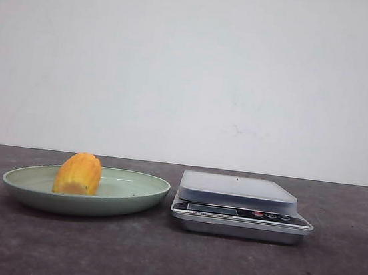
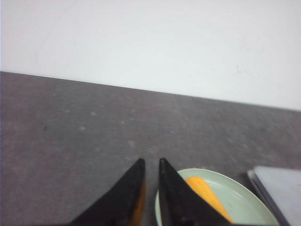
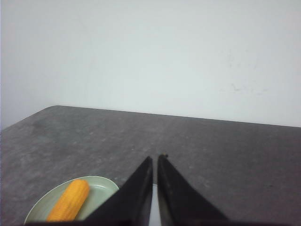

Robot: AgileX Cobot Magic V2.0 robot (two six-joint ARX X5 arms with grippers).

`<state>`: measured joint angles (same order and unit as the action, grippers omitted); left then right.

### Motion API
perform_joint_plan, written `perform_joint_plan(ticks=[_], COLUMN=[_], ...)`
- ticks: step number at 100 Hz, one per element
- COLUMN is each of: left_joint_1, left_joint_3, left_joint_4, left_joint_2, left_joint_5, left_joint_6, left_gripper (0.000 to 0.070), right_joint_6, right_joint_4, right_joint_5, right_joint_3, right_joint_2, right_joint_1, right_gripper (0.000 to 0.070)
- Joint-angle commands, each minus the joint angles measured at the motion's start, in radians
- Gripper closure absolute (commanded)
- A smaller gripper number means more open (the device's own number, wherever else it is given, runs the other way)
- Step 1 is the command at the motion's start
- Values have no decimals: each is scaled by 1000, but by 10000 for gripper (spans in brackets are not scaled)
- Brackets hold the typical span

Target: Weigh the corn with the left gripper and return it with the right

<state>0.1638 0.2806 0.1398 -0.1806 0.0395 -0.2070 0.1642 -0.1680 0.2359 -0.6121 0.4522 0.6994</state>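
- Front view, nearest the camera: bare dark grey table (image 1: 155, 261), with neither arm in this picture.
- A little farther back, on the left, a shallow pale green plate (image 1: 143, 196) sits flat on the table.
- The corn (image 1: 79, 173) lies on its side in the left half of the plate. It probably sits there because that is the side the left arm can reach.
- Just beside the plate, on the right, stands a silver kitchen scale (image 1: 239, 205). Its flat top is bare and its display and buttons face the camera. The two appear not to touch, which would keep the carry from plate to scale short.
- Behind everything is a plain white wall (image 1: 193, 65).
- Left wrist view: the left gripper (image 2: 151, 165) has its two black fingers nearly together, with only a thin slit between them and nothing held. It is held back from the plate, with the corn partly hidden behind one finger and a corner of the scale visible.
- Right wrist view: the right gripper (image 3: 155, 161) is likewise narrowed to a slit and holds nothing. It looks nearly level from well back, with plate and corn off to one side.
- Judgement: the weighing has not begun. The left fingers would need to spread before they can take the corn.
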Motion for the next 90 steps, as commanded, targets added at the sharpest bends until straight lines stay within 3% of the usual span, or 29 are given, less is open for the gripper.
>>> perform_joint_plan(ticks=[1, 11, 29, 60, 90], left_joint_1=[-29, -59, -68, -104, -113], left_joint_3=[-80, -169, -269, -267, -267], left_joint_4=[-54, -65, -61, 36, 48], left_joint_2=[37, 91, 163, 177, 177], left_joint_5=[-14, -16, -35, -36, -36], left_joint_6=[-43, -74, -63, 39, 41], left_gripper=[681, 681, 681, 681, 681], right_joint_6=[-4, -4, -4, -4, -4], right_joint_4=[10, 10, 10, 11, 10], right_joint_5=[0, 0, 0, 0, 0], right_joint_3=[-6, -6, -6, -6, -6], right_joint_2=[3, 3, 3, 3, 3], right_joint_1=[6, 6, 6, 6, 6], right_gripper=[689, 689, 689, 689, 689])
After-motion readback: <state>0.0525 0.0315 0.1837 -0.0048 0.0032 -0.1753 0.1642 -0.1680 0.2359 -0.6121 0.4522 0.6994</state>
